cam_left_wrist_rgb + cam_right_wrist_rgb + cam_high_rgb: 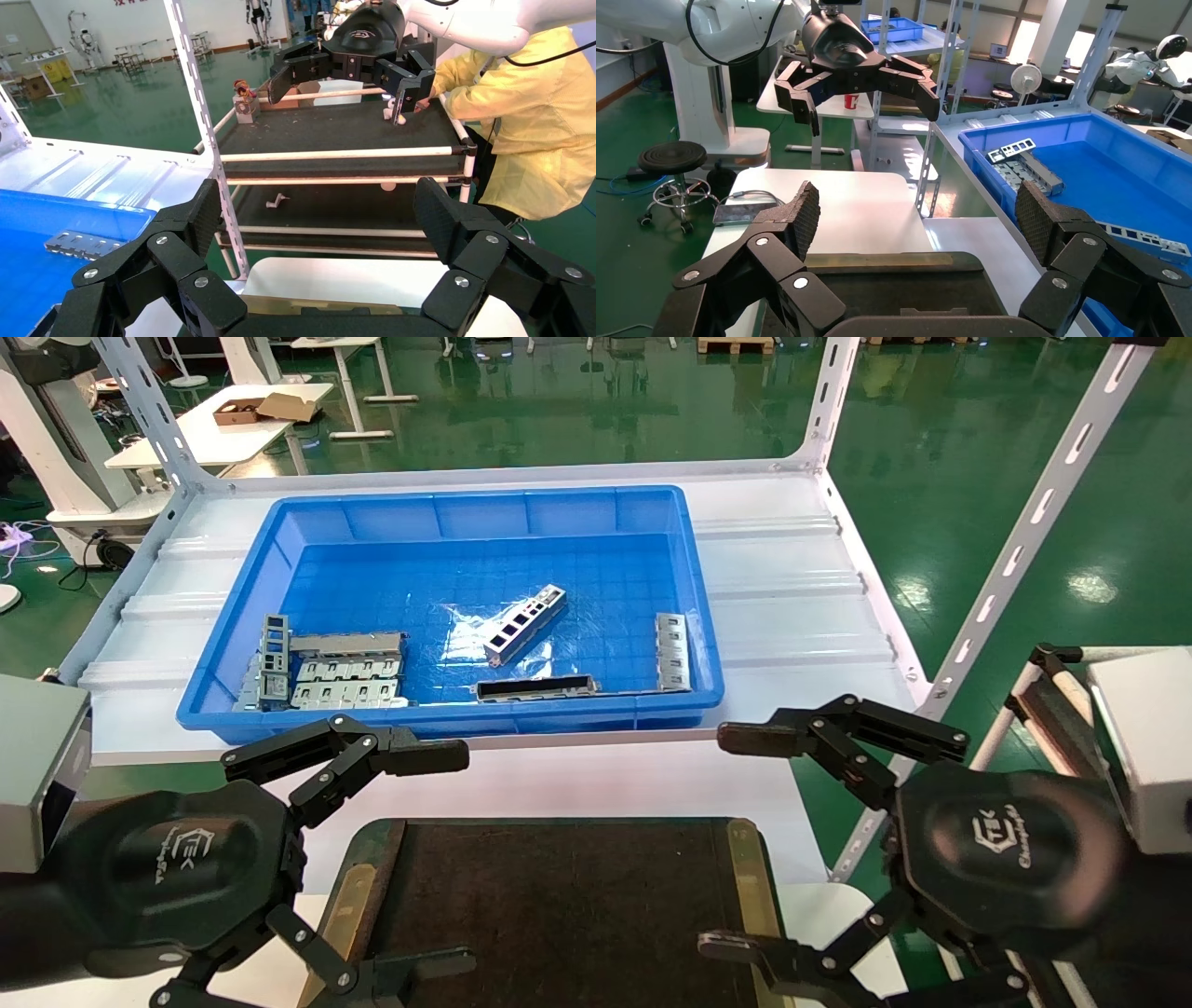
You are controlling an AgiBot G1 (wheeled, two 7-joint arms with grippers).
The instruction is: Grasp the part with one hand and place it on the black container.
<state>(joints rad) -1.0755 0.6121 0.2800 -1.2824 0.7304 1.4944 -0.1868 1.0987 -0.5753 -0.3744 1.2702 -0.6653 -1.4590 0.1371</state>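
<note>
Hovering high at the left, our left gripper (452, 859) holds its fingers spread wide and empty over the near-left edge of the black container (559, 896), which lies bare between both hands. Beyond it, across the near wall of the blue bin (447, 719), we see a stack of grey metal blocks (345, 672) in the bin's near-left corner, then a dark frame (535, 687) lying along the near wall.

We take the part (672, 652) to be the slim silver strip at the bin's right end, close against the right wall, its long axis running away from us. It lies forward and slightly left of our right gripper (731, 840), which is likewise wide open and empty at the container's right edge. We judge the right arm the nearer one.

The right wall crowds the strip on one side, so the fingers have little room there; the bin floor toward the tilted silver bracket (524, 624) at centre is open.
</note>
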